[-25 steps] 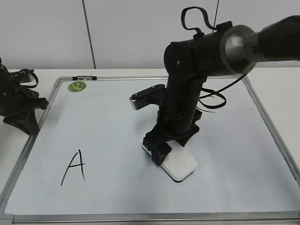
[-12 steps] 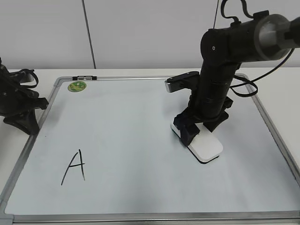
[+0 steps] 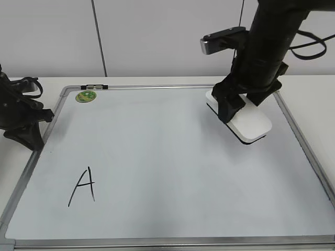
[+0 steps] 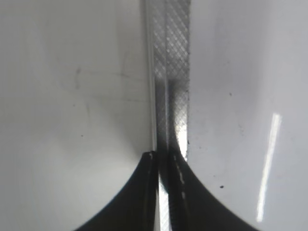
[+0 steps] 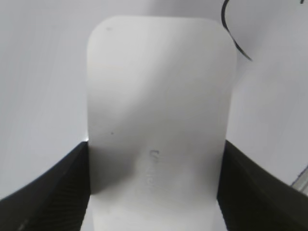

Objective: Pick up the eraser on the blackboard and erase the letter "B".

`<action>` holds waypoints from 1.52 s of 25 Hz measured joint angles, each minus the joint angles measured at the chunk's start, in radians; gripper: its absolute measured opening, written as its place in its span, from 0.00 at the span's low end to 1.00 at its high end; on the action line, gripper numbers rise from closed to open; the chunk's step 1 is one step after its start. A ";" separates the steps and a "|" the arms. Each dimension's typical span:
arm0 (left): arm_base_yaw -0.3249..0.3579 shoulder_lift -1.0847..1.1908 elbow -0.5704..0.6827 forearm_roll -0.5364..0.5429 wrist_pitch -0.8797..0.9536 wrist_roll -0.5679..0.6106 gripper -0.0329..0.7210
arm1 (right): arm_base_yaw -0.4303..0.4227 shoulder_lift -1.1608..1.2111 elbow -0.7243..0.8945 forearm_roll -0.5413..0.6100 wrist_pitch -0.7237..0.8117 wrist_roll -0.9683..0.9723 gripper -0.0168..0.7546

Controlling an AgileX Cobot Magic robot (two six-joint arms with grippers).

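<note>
The right gripper (image 3: 239, 102) holds the eraser (image 3: 246, 121). Its two black fingers (image 5: 45, 185) press on the long sides of the eraser, one on each side, so the gripper is closed just as wide as the eraser. In the right wrist view the eraser (image 5: 159, 120) fills most of the picture, white and smooth, with small grey letters near the bottom. Part of a black marker stroke (image 5: 236, 33) shows on the board past the eraser's top right corner.

From the outside view, the eraser is near the far right corner of the blackboard (image 3: 157, 172). It is tilted, with its near end lower. It hangs clear above the board. Its dark underside shows as a thin line along the edge.

A black letter "A" (image 3: 82, 185) is written near the front left of the board. A small round green magnet (image 3: 86, 96) sits at the far left corner. No "B" can be seen on the board.

The left gripper (image 3: 23, 117) rests at the left edge of the board. In the left wrist view its two dark fingers (image 4: 127, 202) are almost together, right over the grey frame (image 4: 168, 72) of the board. It holds nothing.
</note>
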 joint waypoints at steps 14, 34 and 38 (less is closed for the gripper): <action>0.000 0.000 0.000 -0.002 0.000 0.000 0.06 | -0.316 -0.061 0.000 0.034 0.064 0.060 0.75; 0.000 0.000 0.000 -0.004 0.002 0.000 0.06 | -0.422 0.031 0.116 0.115 -0.145 0.056 0.75; 0.000 0.000 0.000 -0.005 0.002 0.000 0.06 | -0.404 0.067 0.110 0.115 -0.149 0.055 0.75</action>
